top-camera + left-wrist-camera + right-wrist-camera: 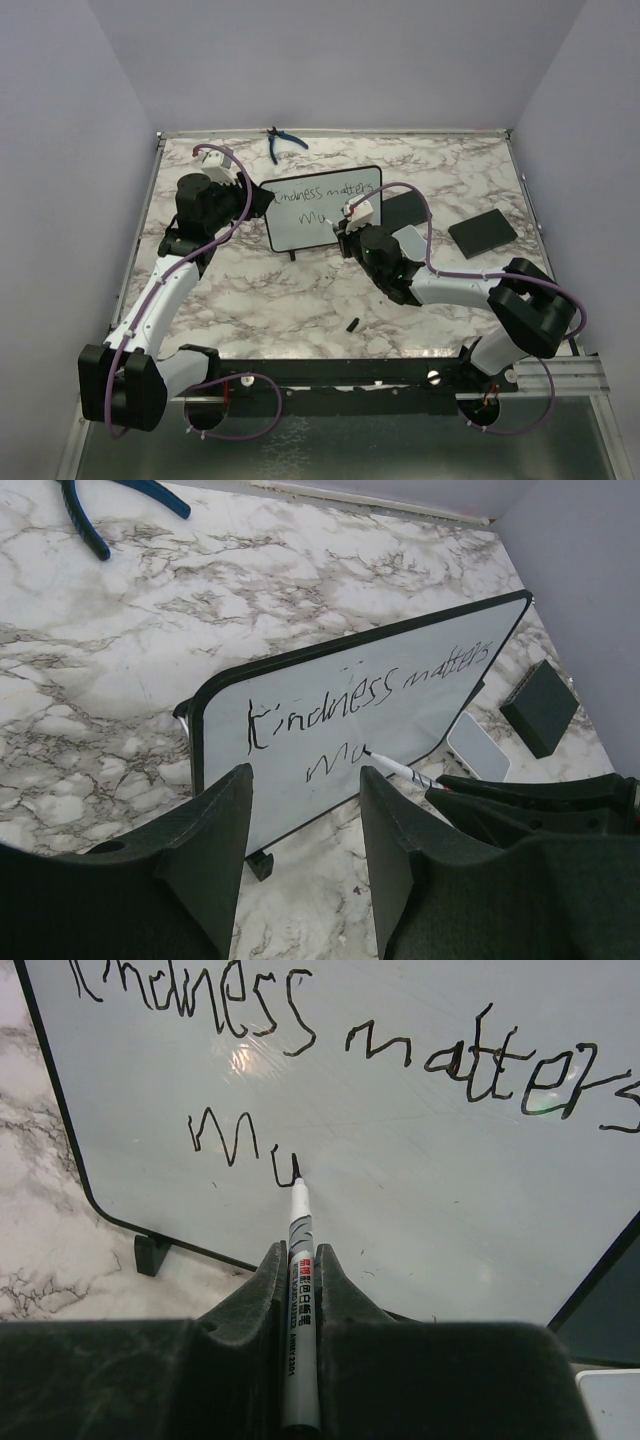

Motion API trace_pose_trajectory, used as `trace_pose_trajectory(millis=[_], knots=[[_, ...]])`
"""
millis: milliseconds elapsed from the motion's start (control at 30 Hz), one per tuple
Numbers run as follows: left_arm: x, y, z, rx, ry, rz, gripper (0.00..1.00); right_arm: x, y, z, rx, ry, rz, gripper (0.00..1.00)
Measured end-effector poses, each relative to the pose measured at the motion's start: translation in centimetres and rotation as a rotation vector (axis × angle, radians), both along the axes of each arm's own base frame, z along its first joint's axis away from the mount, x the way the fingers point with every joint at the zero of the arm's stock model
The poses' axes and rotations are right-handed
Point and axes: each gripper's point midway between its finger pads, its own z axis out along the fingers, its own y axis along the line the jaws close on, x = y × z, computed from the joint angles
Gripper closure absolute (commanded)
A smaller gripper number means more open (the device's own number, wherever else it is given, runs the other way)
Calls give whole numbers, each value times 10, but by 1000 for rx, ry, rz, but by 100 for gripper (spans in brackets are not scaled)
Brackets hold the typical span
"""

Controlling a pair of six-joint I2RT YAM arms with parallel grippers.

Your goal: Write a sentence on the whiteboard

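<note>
whiteboard (pixel 450 1210), sentence (pixel 372 1042) "Kindness matters", "Mu" beneath, marker (pixel 300 1290) tip on "u"

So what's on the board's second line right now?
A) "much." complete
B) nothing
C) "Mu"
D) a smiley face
C: under "Kindness matters" the whiteboard carries only "Mu", with the tip of the marker at the u, gripped in the right end effector.
</note>
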Motion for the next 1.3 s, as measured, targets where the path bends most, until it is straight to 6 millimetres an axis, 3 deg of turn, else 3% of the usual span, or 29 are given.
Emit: trace_pose_trajectory(millis=[1300], knots=[[0, 0, 1, -1, -3, 0, 51, -3, -4, -10, -13, 30, -7, 99]])
